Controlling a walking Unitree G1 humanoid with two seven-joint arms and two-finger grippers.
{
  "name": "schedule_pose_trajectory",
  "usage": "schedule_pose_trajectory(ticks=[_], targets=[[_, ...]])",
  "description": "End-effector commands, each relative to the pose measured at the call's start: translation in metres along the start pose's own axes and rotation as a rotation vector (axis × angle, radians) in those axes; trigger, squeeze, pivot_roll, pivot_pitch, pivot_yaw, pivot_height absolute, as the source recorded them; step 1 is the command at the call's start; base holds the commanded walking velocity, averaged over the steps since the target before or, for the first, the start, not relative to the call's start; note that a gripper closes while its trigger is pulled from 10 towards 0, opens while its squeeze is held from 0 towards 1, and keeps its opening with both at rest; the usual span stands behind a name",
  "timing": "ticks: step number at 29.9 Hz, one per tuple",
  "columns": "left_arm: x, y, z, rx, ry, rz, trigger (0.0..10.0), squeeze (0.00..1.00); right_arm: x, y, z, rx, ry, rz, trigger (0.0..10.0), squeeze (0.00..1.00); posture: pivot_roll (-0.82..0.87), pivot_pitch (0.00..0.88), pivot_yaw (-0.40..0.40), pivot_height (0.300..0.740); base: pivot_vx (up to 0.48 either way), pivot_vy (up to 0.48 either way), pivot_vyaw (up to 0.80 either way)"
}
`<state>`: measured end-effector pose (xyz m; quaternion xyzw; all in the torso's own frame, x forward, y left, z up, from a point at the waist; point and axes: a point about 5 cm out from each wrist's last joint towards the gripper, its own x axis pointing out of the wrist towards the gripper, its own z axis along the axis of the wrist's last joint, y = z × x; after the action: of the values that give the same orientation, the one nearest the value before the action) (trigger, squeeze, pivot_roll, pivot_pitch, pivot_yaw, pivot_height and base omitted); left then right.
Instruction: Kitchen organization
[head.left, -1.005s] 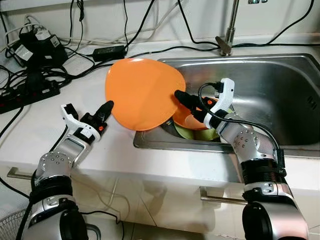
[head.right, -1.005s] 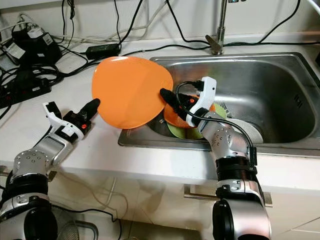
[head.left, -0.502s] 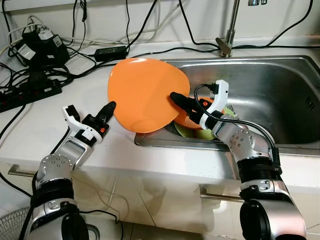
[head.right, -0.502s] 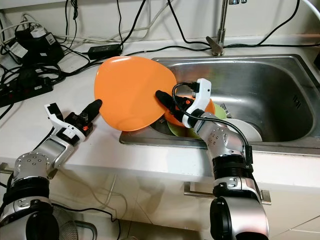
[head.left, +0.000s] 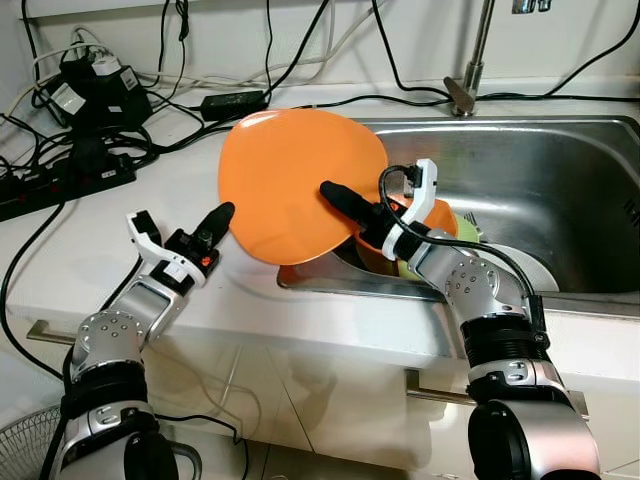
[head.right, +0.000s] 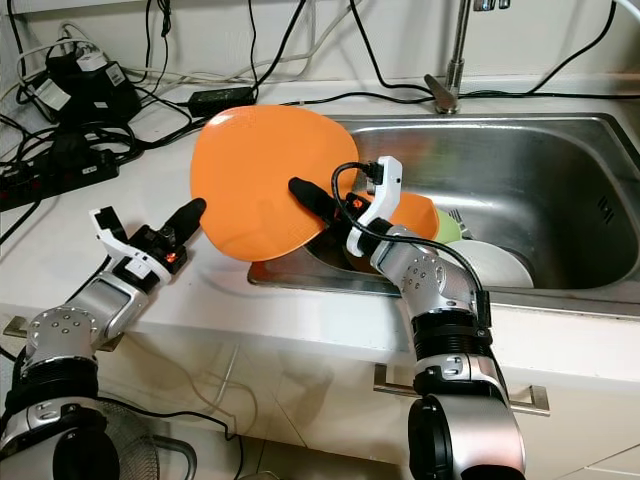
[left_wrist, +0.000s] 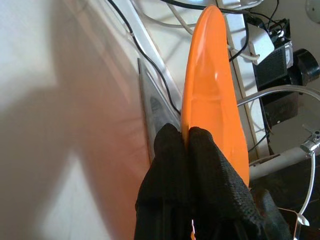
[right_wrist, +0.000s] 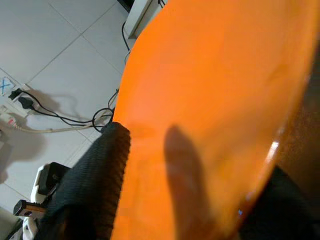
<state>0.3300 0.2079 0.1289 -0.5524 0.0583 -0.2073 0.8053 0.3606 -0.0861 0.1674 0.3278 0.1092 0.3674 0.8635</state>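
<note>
Our left gripper (head.left: 218, 215) is pinched tight on the rim of the orange plate (head.left: 285, 170), held tilted over the worktop (head.left: 110, 250) at the sink (head.left: 560, 170) edge; our right gripper (head.left: 335, 193) clamps its opposite edge. We judge a handover underway: next, one gripper should release.

The bench (head.left: 120, 225) lies bare along its front edge, left of the sink (head.left: 560, 180). Its rear left corner is crowded with cables (head.left: 150, 130) and a power strip (head.left: 60, 185). The tilted orange plate (head.left: 290, 180) overhangs the sink's left rim; stacked dishes (head.right: 470, 250) fill the sink's front.
</note>
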Motion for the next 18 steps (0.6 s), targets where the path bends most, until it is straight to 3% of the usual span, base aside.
schedule_pose_trajectory(ticks=[1,18], targets=[[0.0006,-0.0096,0.0068,0.024,-0.010,-0.055,0.0,0.00,0.0038,0.0109,0.0069,-0.014,-0.018,0.057,0.0,0.00,-0.02,0.006,0.131,0.740,0.000,0.000,0.00],[0.0000,-0.0057,0.0041,0.030,0.022,-0.047,0.0,0.00,0.0003,0.0054,0.0087,0.007,-0.022,0.025,0.0,0.00,-0.03,0.005,0.142,0.740,0.000,0.000,0.00]])
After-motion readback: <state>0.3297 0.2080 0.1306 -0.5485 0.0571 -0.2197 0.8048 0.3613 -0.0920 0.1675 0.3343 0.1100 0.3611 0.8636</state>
